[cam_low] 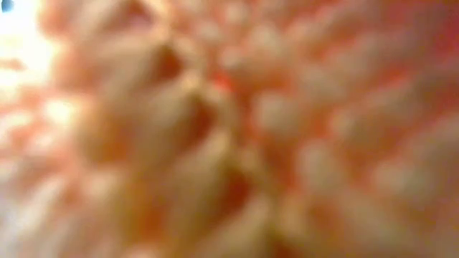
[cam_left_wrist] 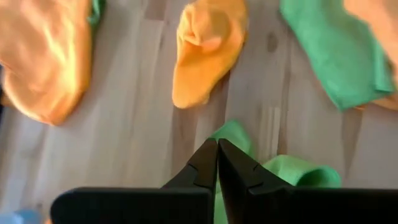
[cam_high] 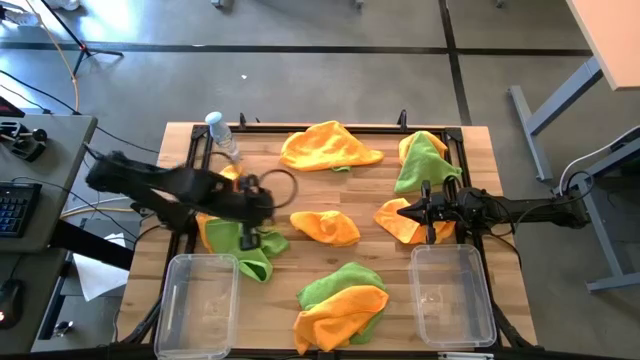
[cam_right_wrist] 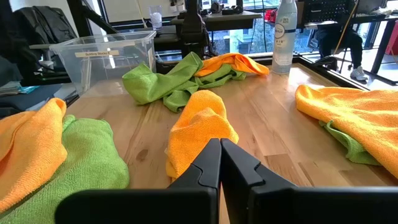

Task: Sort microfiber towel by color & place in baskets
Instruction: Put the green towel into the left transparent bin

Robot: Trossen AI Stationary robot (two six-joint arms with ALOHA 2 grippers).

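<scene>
My left gripper (cam_high: 249,236) is shut above a lime green towel (cam_high: 245,248) that lies crumpled with an orange one at the table's left; it also shows in the left wrist view (cam_left_wrist: 217,148). My right gripper (cam_high: 428,214) is shut and low over the table's right side, next to an orange towel (cam_high: 400,220). In the right wrist view my right gripper (cam_right_wrist: 219,147) has nothing between its fingers. Two clear bins stand at the near edge, the left bin (cam_high: 195,300) and the right bin (cam_high: 452,295). An orange towel fills the low view (cam_low: 229,129). My left gripper comes from above, pointing down. The green towel (cam_left_wrist: 298,175) lies slack below the fingers on the table. Whether there is any cloth between the two fingers, one layer or several, I cannot tell.
More towels lie about: an orange one at the far middle (cam_high: 325,148), a green and orange pair at the far right (cam_high: 425,160), an orange one at the centre (cam_high: 325,228), and a green and orange pile near the front (cam_high: 342,305). A water bottle (cam_high: 222,135) stands at the far left.
</scene>
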